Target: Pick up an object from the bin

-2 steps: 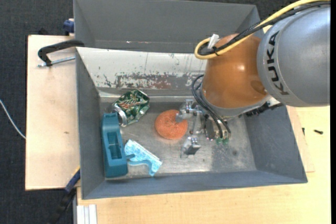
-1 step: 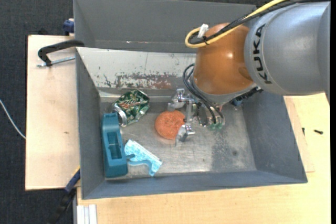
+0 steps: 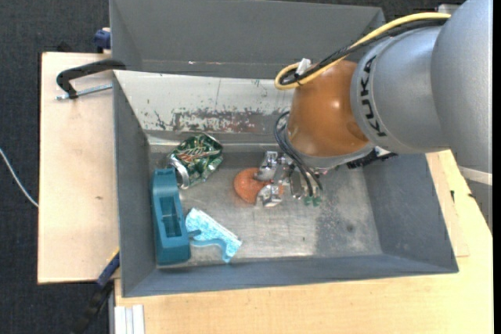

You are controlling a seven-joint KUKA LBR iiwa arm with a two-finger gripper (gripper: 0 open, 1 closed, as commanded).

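The gripper [image 3: 275, 182] sits low in the grey bin [image 3: 407, 199] against a round orange lump [image 3: 245, 185], its claw's state impossible to tell

grey bin [image 3: 356, 224], orange lump [image 3: 244, 186] mid-floor, crumpled green can [image 3: 197, 156], blue tape dispenser [image 3: 167, 219]
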